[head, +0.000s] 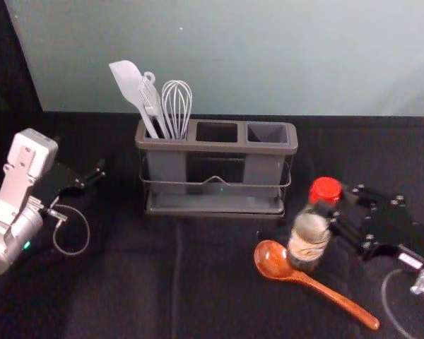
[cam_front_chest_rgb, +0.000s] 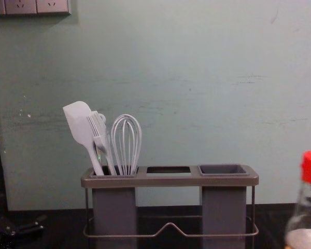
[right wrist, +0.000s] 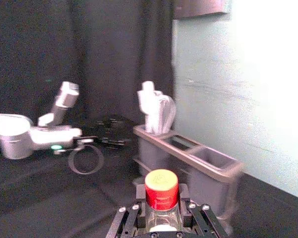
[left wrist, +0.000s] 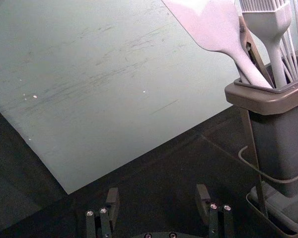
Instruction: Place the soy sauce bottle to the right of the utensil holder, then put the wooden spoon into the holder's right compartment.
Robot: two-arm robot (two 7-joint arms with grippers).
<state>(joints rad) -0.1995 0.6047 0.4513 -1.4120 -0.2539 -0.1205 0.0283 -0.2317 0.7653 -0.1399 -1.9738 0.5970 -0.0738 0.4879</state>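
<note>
Right end effector (head: 331,217) grips red-capped glass bottle (head: 309,236), maybe lifted, front-right of grey plastic holder (head: 215,147); left end effector (head: 97,175) open, empty, left of holder.

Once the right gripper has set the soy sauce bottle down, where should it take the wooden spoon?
Mid-handle, I'd say, from above, closing across it. The wooden spoon has a slim handle slanting near-right, away from the bottle in the right gripper; its wide bowl sits close to that bottle.
</note>
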